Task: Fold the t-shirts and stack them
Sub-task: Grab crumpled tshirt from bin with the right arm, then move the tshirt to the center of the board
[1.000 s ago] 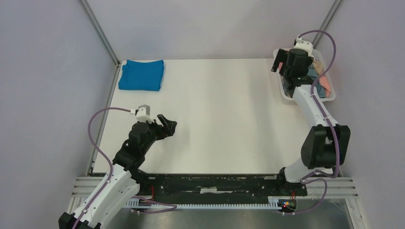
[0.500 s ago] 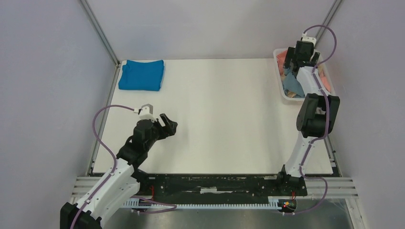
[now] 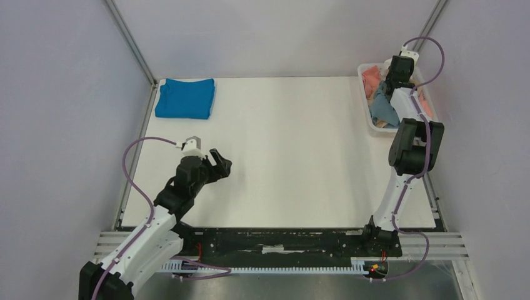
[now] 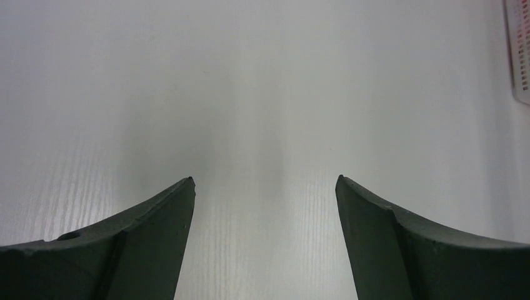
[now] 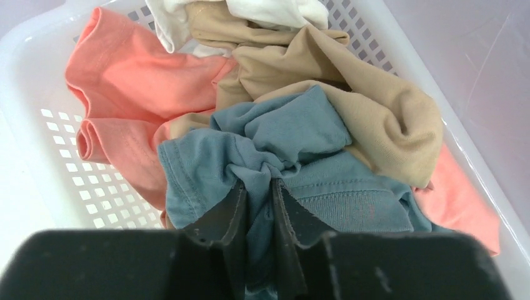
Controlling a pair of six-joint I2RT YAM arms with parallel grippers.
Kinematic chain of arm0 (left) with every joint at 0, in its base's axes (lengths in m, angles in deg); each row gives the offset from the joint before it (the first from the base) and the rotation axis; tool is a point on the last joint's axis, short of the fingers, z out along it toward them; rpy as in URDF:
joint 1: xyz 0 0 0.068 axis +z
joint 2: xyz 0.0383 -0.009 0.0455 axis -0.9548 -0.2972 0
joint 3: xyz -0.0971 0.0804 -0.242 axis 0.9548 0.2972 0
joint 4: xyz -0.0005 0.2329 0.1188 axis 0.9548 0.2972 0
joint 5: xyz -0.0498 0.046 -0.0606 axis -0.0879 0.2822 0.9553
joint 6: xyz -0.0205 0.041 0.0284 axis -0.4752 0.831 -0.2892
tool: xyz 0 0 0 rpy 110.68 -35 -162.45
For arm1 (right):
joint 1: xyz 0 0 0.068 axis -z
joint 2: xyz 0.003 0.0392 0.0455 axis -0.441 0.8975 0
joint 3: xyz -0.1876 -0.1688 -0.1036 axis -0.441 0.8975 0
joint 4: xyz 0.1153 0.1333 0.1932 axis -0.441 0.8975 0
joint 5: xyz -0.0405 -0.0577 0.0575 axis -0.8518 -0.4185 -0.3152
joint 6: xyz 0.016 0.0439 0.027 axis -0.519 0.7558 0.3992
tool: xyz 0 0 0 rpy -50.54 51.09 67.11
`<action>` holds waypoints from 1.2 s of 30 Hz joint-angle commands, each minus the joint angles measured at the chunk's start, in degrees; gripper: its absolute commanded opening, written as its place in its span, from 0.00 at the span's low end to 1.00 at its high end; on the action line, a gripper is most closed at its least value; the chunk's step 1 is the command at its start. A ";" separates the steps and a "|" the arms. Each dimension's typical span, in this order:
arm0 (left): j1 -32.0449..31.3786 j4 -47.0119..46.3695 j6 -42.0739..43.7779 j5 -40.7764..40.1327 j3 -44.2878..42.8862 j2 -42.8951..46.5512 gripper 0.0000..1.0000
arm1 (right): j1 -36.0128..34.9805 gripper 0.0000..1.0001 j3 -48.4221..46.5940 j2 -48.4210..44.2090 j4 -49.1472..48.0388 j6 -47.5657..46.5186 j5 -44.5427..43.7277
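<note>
A folded bright blue t-shirt lies at the table's far left corner. In the white tub at the far right sits a crumpled heap: a grey-blue t-shirt on top, tan, salmon-pink and white t-shirts around it. My right gripper reaches down into the tub, its jaws shut on a bunched fold of the grey-blue t-shirt. Over bare table at the near left, my left gripper hangs open with nothing between its fingers.
The tub's perforated wall rises close on the left of the heap, its rim on the right. A metal frame post stands behind the blue t-shirt. White tabletop spreads between the two arms.
My right arm has stretched further over the tub and lowered into the heap, and its jaws have closed from wide open onto the grey-blue cloth. The left arm has barely moved.
</note>
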 commanded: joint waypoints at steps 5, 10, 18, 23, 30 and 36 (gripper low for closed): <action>0.14 -2.53 0.43 -1.77 -1.89 -0.13 0.89 | 0.52 0.02 -1.29 -5.88 -4.61 -1.07 1.08; 0.13 -2.27 0.36 -1.90 -1.79 0.37 0.89 | 0.54 0.00 -1.08 -13.06 -8.31 -3.46 -0.93; 0.12 -1.75 0.30 -2.12 -1.66 0.89 0.89 | 0.60 0.01 -0.44 -22.82 -18.14 -4.27 0.54; 0.12 -1.69 0.18 -2.32 -1.62 1.29 0.89 | 0.54 0.00 -0.63 -26.85 -25.20 -2.18 7.92; 0.12 -2.00 -0.08 -2.27 -1.61 0.43 0.89 | 0.51 0.00 -1.91 -30.88 -34.54 3.35 19.42; 0.13 -2.00 0.01 -2.16 -1.69 0.30 0.89 | -0.95 0.00 -5.36 -31.05 -37.49 11.47 31.74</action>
